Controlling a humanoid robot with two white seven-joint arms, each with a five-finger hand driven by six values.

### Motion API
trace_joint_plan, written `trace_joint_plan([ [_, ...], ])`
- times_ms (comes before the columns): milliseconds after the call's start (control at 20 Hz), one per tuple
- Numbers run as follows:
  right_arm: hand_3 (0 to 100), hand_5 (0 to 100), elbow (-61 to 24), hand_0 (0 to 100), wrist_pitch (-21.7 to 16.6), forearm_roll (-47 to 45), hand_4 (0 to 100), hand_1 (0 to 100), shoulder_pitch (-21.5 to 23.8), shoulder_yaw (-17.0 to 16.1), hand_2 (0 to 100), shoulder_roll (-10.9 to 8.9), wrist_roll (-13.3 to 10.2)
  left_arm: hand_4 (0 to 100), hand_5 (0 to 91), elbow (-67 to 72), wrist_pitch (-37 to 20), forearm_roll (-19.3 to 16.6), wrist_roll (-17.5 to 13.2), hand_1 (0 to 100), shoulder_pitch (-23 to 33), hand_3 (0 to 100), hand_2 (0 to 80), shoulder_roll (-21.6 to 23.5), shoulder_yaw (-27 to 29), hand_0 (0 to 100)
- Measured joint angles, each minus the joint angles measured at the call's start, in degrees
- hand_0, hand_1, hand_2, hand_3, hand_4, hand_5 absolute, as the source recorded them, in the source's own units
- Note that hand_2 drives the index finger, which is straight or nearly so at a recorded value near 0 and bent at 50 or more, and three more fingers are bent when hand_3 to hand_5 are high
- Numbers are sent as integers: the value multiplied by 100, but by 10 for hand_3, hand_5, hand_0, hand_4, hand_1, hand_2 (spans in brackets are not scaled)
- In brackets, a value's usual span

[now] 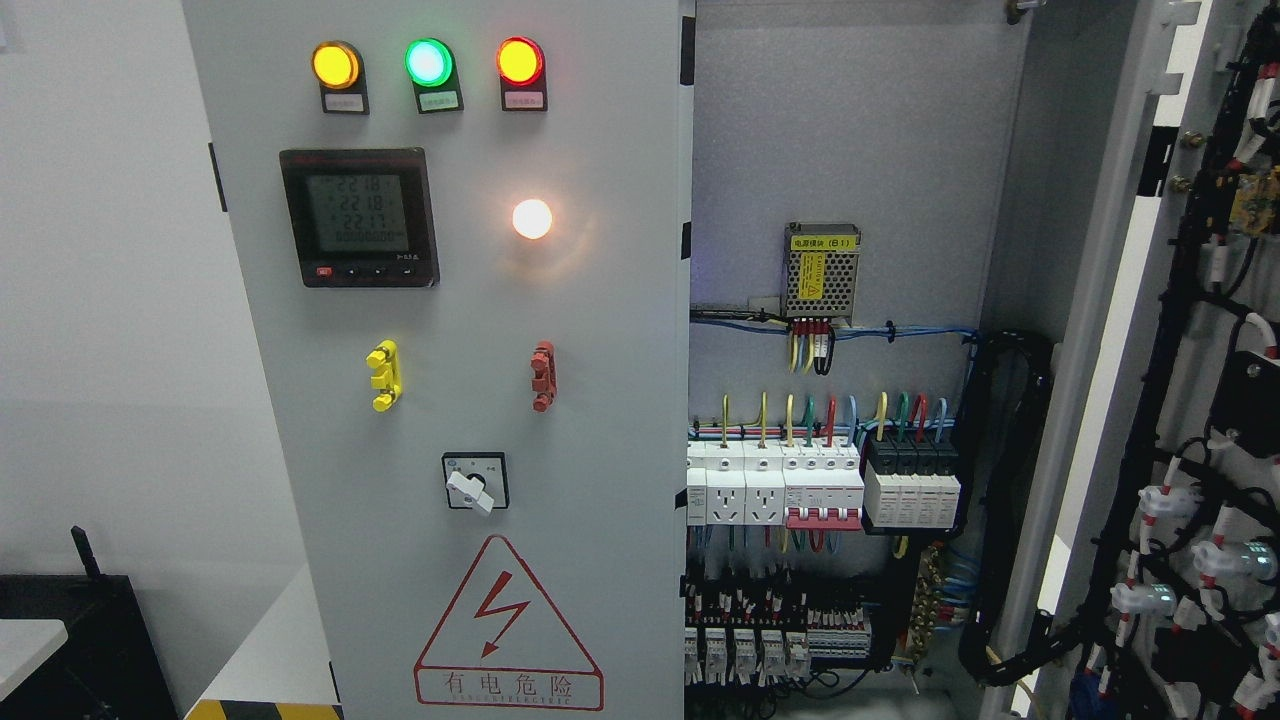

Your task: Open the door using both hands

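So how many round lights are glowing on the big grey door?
4: an orange light, a green light and a red light across the top, plus a white light lower down.

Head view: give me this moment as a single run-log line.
left grey cabinet door: closed | right grey cabinet door: swung open | wiring and white breakers: exposed | hands: not in view
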Motion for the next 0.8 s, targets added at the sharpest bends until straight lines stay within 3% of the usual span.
trace_joint_plan([
  [451,0,0,-160,383,-5,-19,0,0,56,-21,0,-1,0,0,0,207,73,-86,0,0,63,0,0,-88,66,0],
  [801,0,0,-1108,383,-7,-21,0,0,466,-233,0,-85,19,0,0,266,55,-42,141,0,74,0,0,-115,163,0],
])
